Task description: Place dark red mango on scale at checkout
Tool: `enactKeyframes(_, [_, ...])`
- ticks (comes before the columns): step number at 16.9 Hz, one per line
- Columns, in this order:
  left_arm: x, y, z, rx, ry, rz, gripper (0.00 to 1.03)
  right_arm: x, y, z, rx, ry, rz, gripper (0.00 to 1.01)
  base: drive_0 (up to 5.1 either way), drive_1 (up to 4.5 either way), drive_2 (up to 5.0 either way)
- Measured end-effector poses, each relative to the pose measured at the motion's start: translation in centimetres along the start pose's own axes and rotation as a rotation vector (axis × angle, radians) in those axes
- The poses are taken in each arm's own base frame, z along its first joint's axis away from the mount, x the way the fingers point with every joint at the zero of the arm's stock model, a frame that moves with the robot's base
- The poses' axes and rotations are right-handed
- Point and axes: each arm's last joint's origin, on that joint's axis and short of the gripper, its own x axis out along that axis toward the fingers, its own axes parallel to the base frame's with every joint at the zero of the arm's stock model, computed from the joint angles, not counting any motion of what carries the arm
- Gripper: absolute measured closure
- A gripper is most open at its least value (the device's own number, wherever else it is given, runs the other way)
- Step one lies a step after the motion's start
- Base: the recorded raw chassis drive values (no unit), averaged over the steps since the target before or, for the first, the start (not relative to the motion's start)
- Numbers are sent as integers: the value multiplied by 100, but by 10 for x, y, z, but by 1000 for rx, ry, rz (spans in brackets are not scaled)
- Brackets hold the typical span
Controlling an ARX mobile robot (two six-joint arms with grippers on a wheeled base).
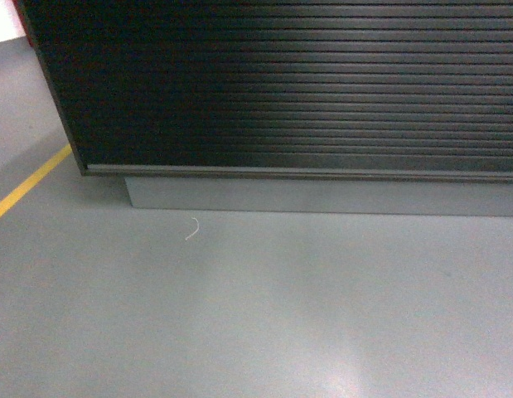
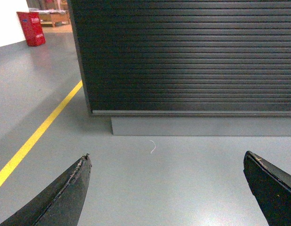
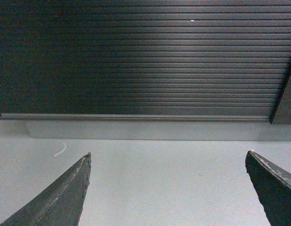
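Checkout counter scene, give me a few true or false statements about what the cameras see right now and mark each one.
1. The checkout has a horizontally ribbed dark front. True.
2. The left gripper is shut on a mango. False: it is open and empty; no mango shows.
3. A yellow floor line runs left of the counter. True.
4. The right gripper is closed. False: its jaws stand wide apart.
5. A red bin stands far left. True.

Head view slanting down, near the black horizontally ribbed checkout front (image 1: pixel 306 83) filling upper frame, both wrist views low, facing it, all sharing its grey base plinth (image 2: pixel 201 126).
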Motion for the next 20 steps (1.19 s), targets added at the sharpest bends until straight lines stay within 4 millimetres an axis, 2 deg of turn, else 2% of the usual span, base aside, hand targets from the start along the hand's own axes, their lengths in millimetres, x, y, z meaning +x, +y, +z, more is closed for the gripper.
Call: enactKeyframes(20, [0, 0, 0, 0, 0, 1, 5, 0, 0, 0, 0, 3, 0, 3, 6, 421, -410])
